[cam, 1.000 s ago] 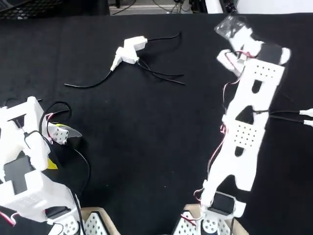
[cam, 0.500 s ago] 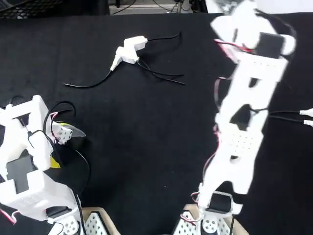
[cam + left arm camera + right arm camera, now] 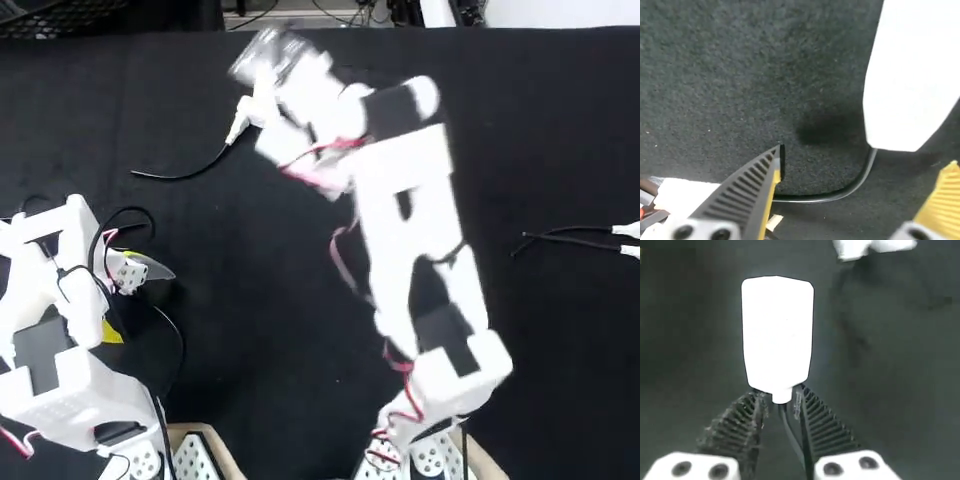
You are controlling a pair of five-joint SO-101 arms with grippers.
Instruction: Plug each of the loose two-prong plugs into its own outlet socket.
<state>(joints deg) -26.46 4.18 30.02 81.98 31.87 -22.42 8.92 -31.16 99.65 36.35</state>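
Observation:
My right gripper (image 3: 780, 400) is shut on the neck of a white plug (image 3: 777, 330), whose black cord runs back between the fingers. In the high view that gripper (image 3: 262, 55) hangs blurred at the table's far middle, right over a white plug-and-socket cluster (image 3: 240, 125) with a black cord (image 3: 185, 172); the arm hides most of the cluster. Another white piece (image 3: 870, 247) lies beyond the held plug. My left gripper (image 3: 865, 157) is open near the left edge (image 3: 135, 272), above the black mat, with a white block (image 3: 910, 75) and a curved black cord (image 3: 840, 192) between its fingers.
A black mat (image 3: 250, 300) covers the table. At the right edge lie two small white plugs, each on a thin black cord (image 3: 560, 235). The arm bases (image 3: 190, 455) stand at the near edge.
The right arm has swung from the far right across to the far middle, now above the white cluster. The left arm has barely moved.

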